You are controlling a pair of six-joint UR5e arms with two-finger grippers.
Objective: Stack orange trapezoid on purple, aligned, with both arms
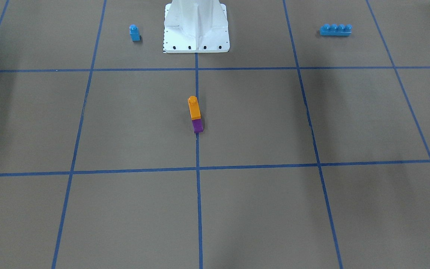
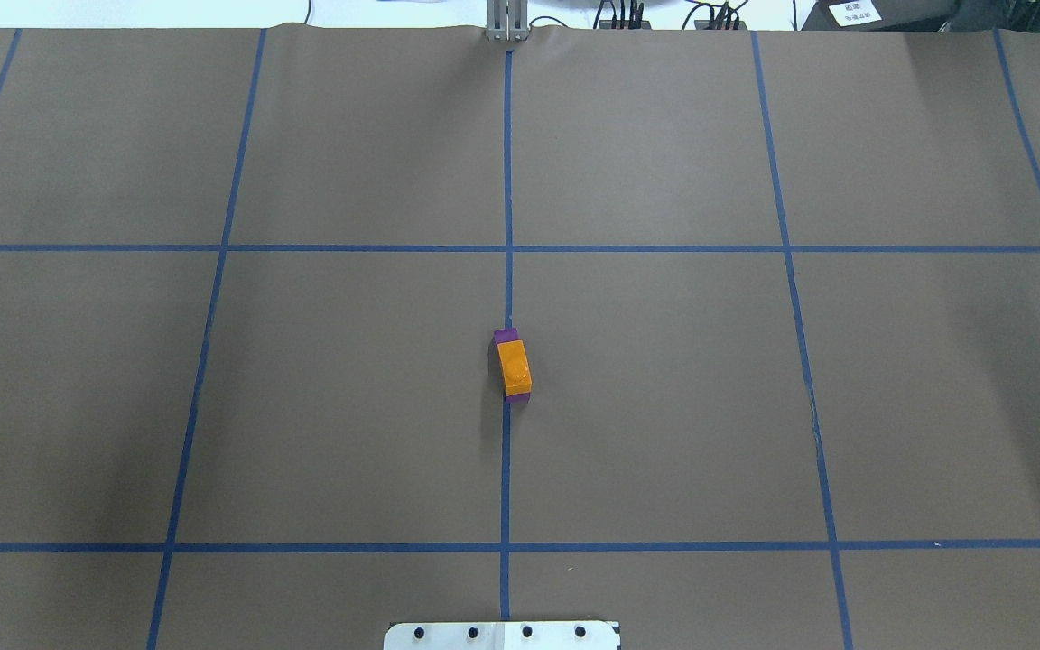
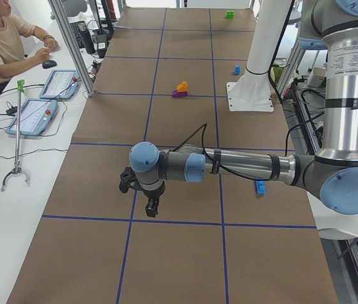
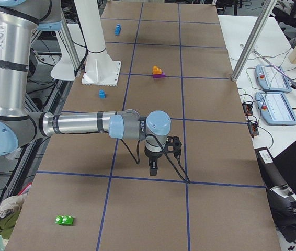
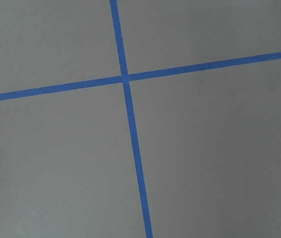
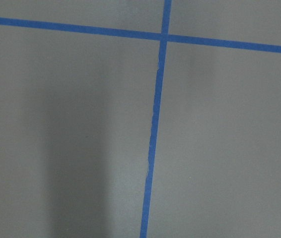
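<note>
Orange trapezoid (image 1: pixel 194 107): glossy, one round stud uppermost, seated on top of the purple (image 1: pixel 197 126). The two form one upright stack. From overhead a strip of purple (image 2: pixel 506 335) shows past the end of the orange block (image 2: pixel 515 367) that faces away from the white pedestal (image 1: pixel 196 28). Whether the sides sit flush cannot be settled.

Location: the stack stands on the worktop (image 1: pixel 125 123) straight out in front of the pedestal. It rests on the blue tape line running from the pedestal's foot and is well apart from the foot itself.

Left claw (image 3: pixel 148 210): hangs well above the worktop, pointing down, far from the pedestal toward the worktop's left end. Nothing is seen in it. Whether its fingers are apart or together cannot be told.

Right claw (image 4: pixel 153 168): the same posture, far from the pedestal toward the right end. Its finger state also cannot be told. Both wrist cameras show only brown paper and crossing tape.

Surroundings: a small blue block (image 1: pixel 134 33) stands just beside the pedestal on the right-arm side. A long blue brick (image 1: pixel 335 30) lies farther from the pedestal on the left-arm side. A green block (image 4: pixel 64 220) lies beyond the right claw, farthest from the pedestal. All three are well apart from the stack, as are the worktop's edges.
</note>
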